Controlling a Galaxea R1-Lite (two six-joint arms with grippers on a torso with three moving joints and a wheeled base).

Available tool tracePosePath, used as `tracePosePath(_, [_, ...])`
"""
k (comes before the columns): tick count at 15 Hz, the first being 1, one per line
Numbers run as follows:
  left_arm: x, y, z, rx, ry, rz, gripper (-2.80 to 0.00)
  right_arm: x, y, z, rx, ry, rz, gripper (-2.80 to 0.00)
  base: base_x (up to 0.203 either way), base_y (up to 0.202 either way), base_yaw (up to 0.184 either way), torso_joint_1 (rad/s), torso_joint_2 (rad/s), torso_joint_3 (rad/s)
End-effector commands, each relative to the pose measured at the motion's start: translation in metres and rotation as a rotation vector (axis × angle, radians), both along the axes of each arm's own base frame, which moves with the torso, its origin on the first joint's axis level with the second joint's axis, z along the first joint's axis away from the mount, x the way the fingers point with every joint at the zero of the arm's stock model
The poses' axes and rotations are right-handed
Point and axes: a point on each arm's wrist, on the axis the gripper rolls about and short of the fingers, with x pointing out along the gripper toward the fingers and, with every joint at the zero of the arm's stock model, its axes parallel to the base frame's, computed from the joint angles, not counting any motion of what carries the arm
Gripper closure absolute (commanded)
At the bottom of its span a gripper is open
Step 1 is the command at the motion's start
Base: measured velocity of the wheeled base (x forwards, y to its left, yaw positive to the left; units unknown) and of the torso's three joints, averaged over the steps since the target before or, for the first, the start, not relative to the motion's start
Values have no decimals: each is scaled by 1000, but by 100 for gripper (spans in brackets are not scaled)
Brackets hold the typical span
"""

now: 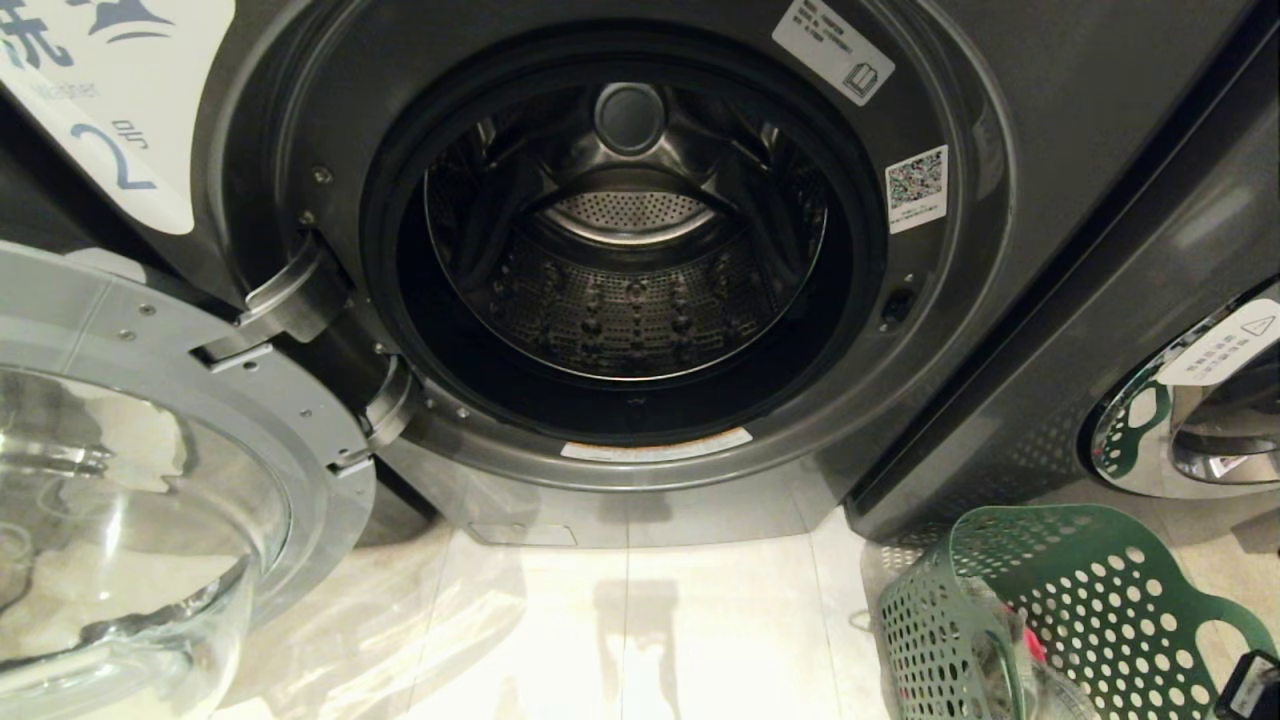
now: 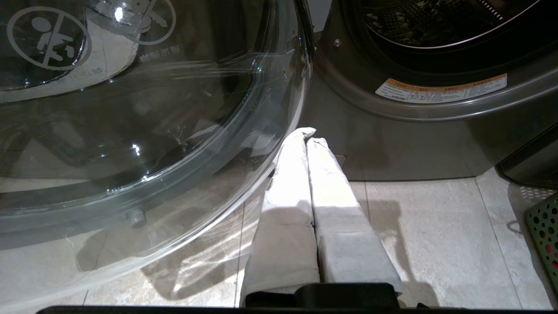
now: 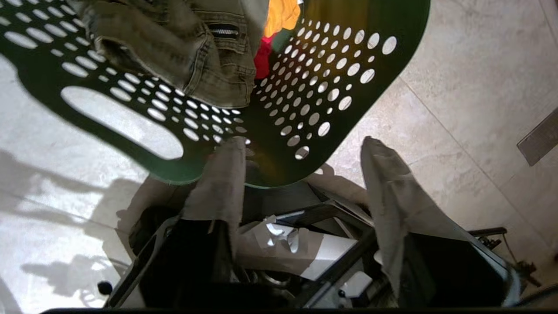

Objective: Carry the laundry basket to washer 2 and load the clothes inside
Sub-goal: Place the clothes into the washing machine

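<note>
Washer 2 (image 1: pixel 640 250), dark grey with a white label bearing a blue "2" at its upper left, fills the head view with its round opening bare and the perforated steel drum (image 1: pixel 625 290) showing nothing inside; its glass door (image 1: pixel 130 500) is swung wide to the left on its hinge. Low at the right of that view stands the laundry basket (image 1: pixel 1090 600), dull green plastic with round holes in its walls and an oval handle cut-out on the side, on the pale tiled floor (image 1: pixel 620 640) beside a second machine's chrome-ringed door (image 1: pixel 1190 410); a bit of red shows inside it, though little else of its load can be made out from here. From the left wrist view, the left gripper (image 2: pixel 307 133) has its two white-wrapped fingers pressed together with nothing between them, the tips just short of the washer's lower front panel, the curved door glass close on one side and the basket's corner (image 2: pixel 545 235) well off on the other. From the right wrist view, the right gripper (image 3: pixel 301 144) has its fingers spread well apart and bare, one tip apparently against the basket's rim (image 3: pixel 279 174), the other over bare tile. Beyond the jaws, inside the basket, lie the clothes (image 3: pixel 205 48): a faded grey-green denim piece (image 3: pixel 187 52) with a zip nearest, a red garment (image 3: pixel 263 59) and a yellow-orange garment (image 3: pixel 282 15) past it.
</note>
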Motion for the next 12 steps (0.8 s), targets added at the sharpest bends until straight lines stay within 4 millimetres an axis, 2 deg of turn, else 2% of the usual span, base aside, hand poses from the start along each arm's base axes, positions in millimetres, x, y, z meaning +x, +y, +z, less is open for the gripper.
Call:
tracePosePath(1, [3, 0, -11, -1, 41, 1, 0, 18, -12, -28, 6, 35, -50, -280, 0, 0, 0, 0, 0, 0])
tracePosePath(4, [3, 0, -11, -1, 41, 1, 0, 37, -30, -58, 48, 77, -61, -280, 0, 0, 0, 0, 0, 0])
tracePosePath(6, [3, 0, -11, 0, 41, 1, 0, 49, -50, -78, 111, 77, -58, -280, 0, 0, 0, 0, 0, 0])
tracePosePath(12, [3, 0, -11, -1, 41, 1, 0, 82, -108, -138, 182, 23, 400, -280, 0, 0, 0, 0, 0, 0])
